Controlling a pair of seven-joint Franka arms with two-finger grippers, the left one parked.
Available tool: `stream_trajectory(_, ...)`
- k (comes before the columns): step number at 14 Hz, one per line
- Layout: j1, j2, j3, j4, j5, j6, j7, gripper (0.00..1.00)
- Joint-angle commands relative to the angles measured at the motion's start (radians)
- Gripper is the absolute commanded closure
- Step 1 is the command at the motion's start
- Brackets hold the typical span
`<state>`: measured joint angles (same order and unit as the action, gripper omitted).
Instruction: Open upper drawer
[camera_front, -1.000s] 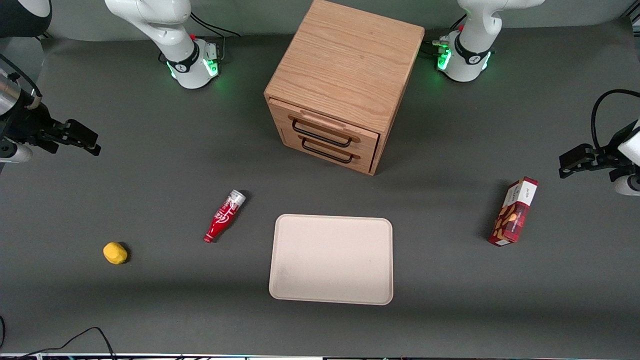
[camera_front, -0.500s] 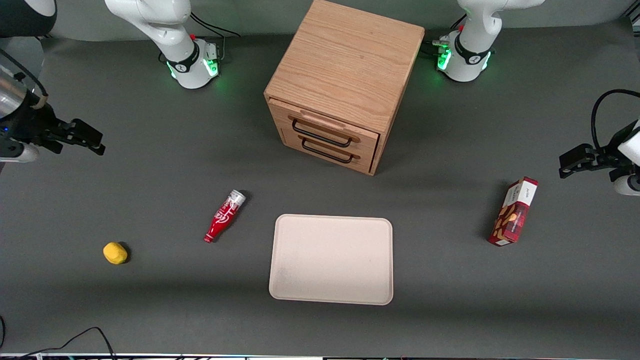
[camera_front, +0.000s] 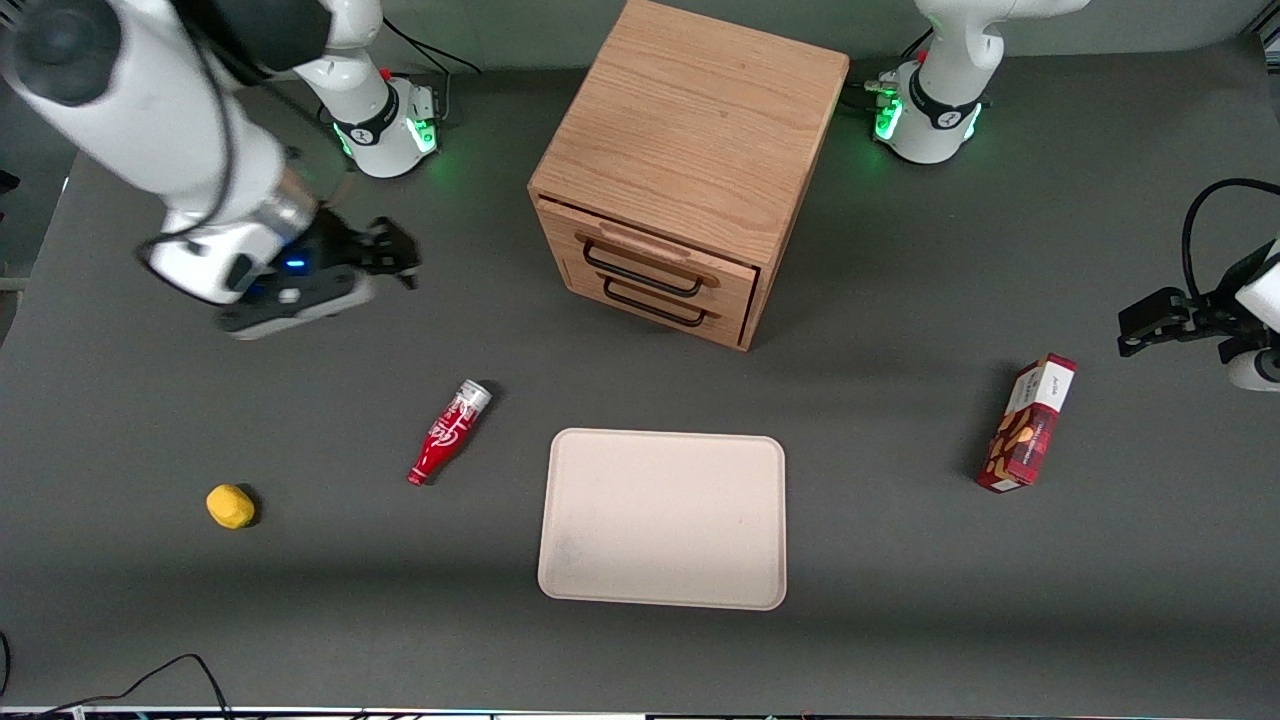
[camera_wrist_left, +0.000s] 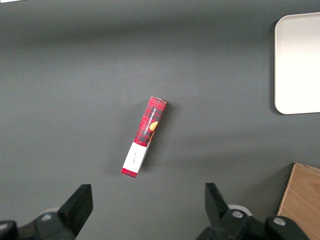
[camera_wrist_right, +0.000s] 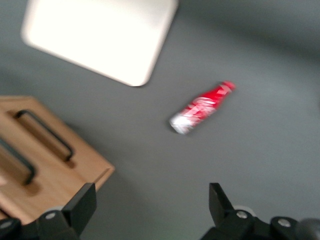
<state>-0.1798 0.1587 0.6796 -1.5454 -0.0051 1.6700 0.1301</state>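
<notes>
The oak cabinet (camera_front: 690, 130) stands at the back middle of the table. Its upper drawer (camera_front: 652, 262) is shut, flush with the front, with a black wire handle (camera_front: 640, 270); the lower drawer (camera_front: 665, 305) sits beneath it. My right gripper (camera_front: 395, 258) hangs above the table, beside the cabinet toward the working arm's end, a good gap away from the drawer front. In the right wrist view the gripper (camera_wrist_right: 151, 195) is open and empty, and the cabinet front (camera_wrist_right: 45, 165) with both handles shows close by.
A red bottle (camera_front: 448, 432) lies on the table nearer the front camera than my gripper; it also shows in the right wrist view (camera_wrist_right: 202, 107). A beige tray (camera_front: 662, 518) lies in front of the cabinet. There is also a yellow lump (camera_front: 230, 505) and a red box (camera_front: 1028, 423).
My right arm has swung in from the working arm's end of the table toward the cabinet. The gripper is now much closer to the drawers. The drawers have not moved.
</notes>
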Motion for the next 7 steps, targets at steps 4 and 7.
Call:
stream_trajectory(4, 0.002, 0.269, 0.233, 0.065, -0.007, 0.174, -0.154, 0.0)
stream_trajectory(7, 0.072, 0.343, 0.242, 0.068, -0.1, 0.197, -0.256, 0.0)
